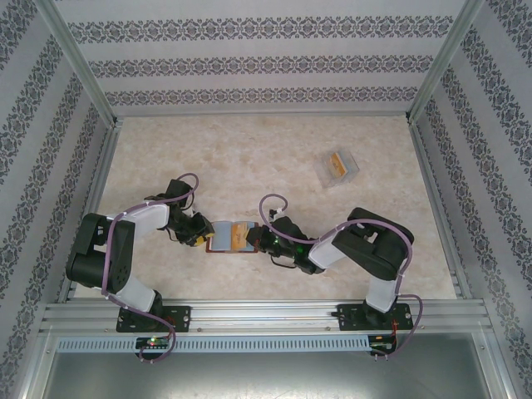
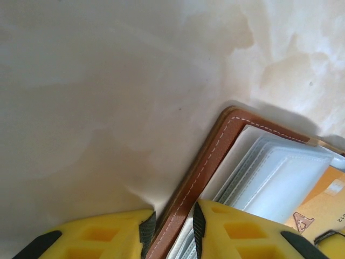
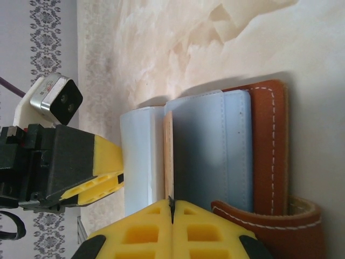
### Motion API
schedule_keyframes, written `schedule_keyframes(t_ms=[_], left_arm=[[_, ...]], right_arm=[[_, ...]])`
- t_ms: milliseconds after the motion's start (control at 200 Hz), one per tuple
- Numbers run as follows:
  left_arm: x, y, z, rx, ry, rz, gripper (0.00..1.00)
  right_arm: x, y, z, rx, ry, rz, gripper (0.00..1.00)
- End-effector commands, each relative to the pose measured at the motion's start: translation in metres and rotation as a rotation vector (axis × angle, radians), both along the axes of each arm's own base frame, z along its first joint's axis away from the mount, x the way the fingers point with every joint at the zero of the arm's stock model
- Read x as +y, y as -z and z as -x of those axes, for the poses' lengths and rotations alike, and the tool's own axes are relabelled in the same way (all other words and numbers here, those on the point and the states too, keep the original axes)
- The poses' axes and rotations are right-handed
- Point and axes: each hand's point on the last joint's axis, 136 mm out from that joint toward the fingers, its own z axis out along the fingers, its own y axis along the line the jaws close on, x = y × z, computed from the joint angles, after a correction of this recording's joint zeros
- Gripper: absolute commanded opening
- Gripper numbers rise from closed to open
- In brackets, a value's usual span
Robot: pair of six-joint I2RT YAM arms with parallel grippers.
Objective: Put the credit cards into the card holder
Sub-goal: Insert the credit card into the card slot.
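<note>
one brown card holder (image 1: 221,242) lying open mid-counter (image 1: 249,158) between two pincers, left pincer (image 2: 172,222) closing on its leather edge, right pincer (image 3: 171,209) squeezed together on one orange card (image 3: 168,156) at the pockets, second orange card (image 1: 337,165) sitting in one clear box (image 1: 349,171) off to the right

Orange card (image 2: 319,204) — triangle logo, small print unreadable.

Overhead I get bright, even, diffuse light on the pale table (image 1: 274,158), with only faint soft shadows under the arms (image 1: 357,245). My left wrist picture is hazy and washed out, the card holder (image 2: 213,154) throwing a dark, soft-edged shadow past its far edge and the yellow fingers (image 2: 91,240) blurred up close. The right wrist picture is crisper and evenly lit.
</note>
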Motion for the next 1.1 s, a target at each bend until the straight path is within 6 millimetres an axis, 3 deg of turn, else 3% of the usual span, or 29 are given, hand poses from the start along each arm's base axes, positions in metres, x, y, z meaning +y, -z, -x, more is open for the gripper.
schedule_keyframes(t_ms=[0,220,525,919,1094], left_arm=[[-0.008,0.051,0.016,0.045,0.042,-0.013,0.32],[-0.002,0.051,0.016,0.048,0.035,-0.051,0.3],[0.006,0.052,0.015,0.054,0.032,-0.107,0.25],[0.005,0.053,0.014,0.057,0.03,-0.097,0.24],[0.003,0.053,0.013,0.058,0.029,-0.092,0.24]], right_arm=[[0.009,-0.005,0.003,0.005,-0.03,-0.046,0.0],[0.0,-0.016,0.003,-0.026,-0.014,-0.043,0.0],[-0.007,-0.015,0.003,-0.025,0.003,-0.031,0.0],[0.01,-0.018,0.0,-0.024,-0.057,-0.057,0.0],[0.009,-0.015,-0.001,-0.02,-0.055,-0.048,0.0]])
